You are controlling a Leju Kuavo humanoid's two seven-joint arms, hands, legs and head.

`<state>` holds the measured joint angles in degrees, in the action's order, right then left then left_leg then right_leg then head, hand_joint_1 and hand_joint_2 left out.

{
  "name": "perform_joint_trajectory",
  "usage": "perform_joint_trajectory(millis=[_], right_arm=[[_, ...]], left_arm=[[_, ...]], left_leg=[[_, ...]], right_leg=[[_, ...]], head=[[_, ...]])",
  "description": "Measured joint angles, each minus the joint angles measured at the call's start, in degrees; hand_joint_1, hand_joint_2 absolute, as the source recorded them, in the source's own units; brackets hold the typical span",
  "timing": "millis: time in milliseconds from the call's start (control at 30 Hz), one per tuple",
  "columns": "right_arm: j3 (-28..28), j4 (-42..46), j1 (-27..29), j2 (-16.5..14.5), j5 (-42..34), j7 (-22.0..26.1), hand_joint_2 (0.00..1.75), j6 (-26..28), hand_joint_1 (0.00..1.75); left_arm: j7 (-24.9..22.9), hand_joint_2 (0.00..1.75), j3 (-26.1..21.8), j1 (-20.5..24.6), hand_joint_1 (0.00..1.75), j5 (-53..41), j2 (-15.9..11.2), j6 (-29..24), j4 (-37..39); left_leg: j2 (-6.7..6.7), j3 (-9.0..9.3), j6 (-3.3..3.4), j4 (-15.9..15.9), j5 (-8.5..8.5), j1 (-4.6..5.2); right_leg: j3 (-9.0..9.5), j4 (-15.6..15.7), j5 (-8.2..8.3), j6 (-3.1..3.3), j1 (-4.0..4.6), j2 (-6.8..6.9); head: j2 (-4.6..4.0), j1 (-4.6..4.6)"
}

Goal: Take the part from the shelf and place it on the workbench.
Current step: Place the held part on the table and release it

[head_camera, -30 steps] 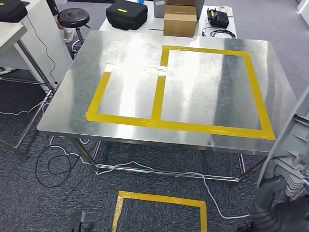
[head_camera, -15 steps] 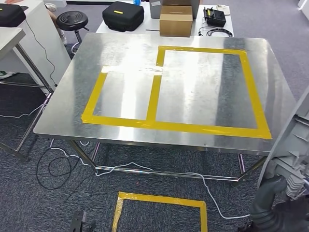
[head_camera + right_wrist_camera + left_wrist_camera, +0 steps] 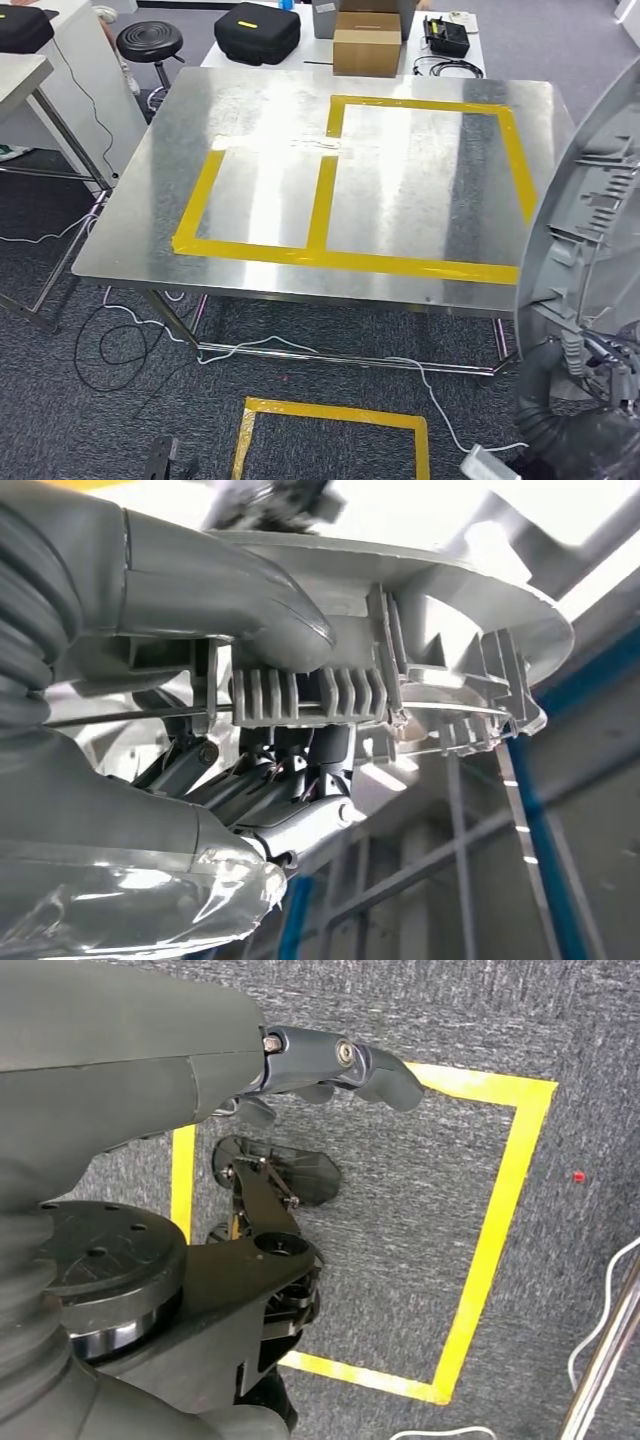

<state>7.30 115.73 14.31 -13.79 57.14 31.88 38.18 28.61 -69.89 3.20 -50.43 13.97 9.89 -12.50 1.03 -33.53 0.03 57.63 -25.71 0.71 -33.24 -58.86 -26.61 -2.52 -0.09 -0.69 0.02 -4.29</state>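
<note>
The part (image 3: 581,210), a large grey moulded piece with ribs and a rounded outer rim, is seen at the right edge of the head view. It is held upright, on its edge, with the ribbed inner side turned toward the camera. Its long axis runs from low near the robot's body up and a little away, and the curved rim overlaps the right side of the surface (image 3: 256,110) in the picture. Whether it is over the surface or before it cannot be told.

In the right wrist view the right hand (image 3: 294,780) is seen grasping the part (image 3: 423,630): the thick thumb is laid on one face, and the dark fingers (image 3: 302,825) are pressed against the ribbed underside. The left hand (image 3: 332,1065) is seen hanging over the carpet floor (image 3: 392,1220), with the fingers stretched out and nothing held in them.

The surface is a metal top marked with yellow tape (image 3: 324,200) in two rectangles, a smaller one on the left and a bigger one on the right. Its near edge is overlapped at its right end by the part in the picture. On the floor before it a yellow tape square (image 3: 332,412) is laid, and a white cable (image 3: 302,345) is run under the table. Behind the far edge a cardboard box (image 3: 367,42), a black case (image 3: 256,30) and a black stool (image 3: 151,42) are placed.
</note>
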Motion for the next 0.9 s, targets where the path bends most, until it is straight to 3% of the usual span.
perform_joint_trajectory(millis=[200,300,600,800,900], right_arm=[[-5.3,-3.0,-2.4,0.1,3.0,-2.7,1.75,0.0,1.75],[-8.1,-5.2,-4.2,0.8,5.8,-6.7,1.75,0.0,1.75],[-15.8,-15.8,-10.7,9.5,7.5,-15.8,1.75,0.0,1.75],[-16.9,-18.7,-11.8,12.0,8.0,-16.6,1.75,0.0,1.75],[-16.9,-20.7,-12.7,13.9,8.5,-20.5,1.75,-0.1,1.75]], left_arm=[[0.0,1.75,0.0,-0.2,0.0,-0.1,0.0,0.1,0.0],[0.0,1.75,0.0,-0.2,0.0,-0.3,-0.1,0.2,0.0],[0.2,1.75,0.0,-0.3,0.0,-1.0,-0.6,1.0,0.0],[0.2,1.75,0.0,-0.3,0.0,-1.0,-0.8,1.0,0.0],[0.2,1.75,0.0,-0.3,0.0,-1.2,-0.8,1.1,0.0]], left_leg=[[0.0,0.0,0.04,0.0,0.01,0.03],[0.0,0.0,0.05,0.0,0.01,0.03],[0.0,-0.01,0.1,0.0,0.03,0.1],[0.0,0.0,0.11,0.0,0.01,0.11],[0.0,-0.01,0.11,0.0,0.01,0.11]], right_leg=[[0.02,0.1,0.03,-0.03,-0.03,0.0],[0.02,0.1,0.03,-0.04,-0.03,0.0],[0.04,0.1,0.15,-0.21,-0.11,0.0],[0.02,0.1,0.14,-0.22,-0.12,0.0],[0.02,0.1,0.14,-0.22,-0.12,0.0]], head=[[-0.01,-0.01],[-0.01,-0.02],[-0.01,0.0],[-0.01,-0.02],[0.0,-0.02]])
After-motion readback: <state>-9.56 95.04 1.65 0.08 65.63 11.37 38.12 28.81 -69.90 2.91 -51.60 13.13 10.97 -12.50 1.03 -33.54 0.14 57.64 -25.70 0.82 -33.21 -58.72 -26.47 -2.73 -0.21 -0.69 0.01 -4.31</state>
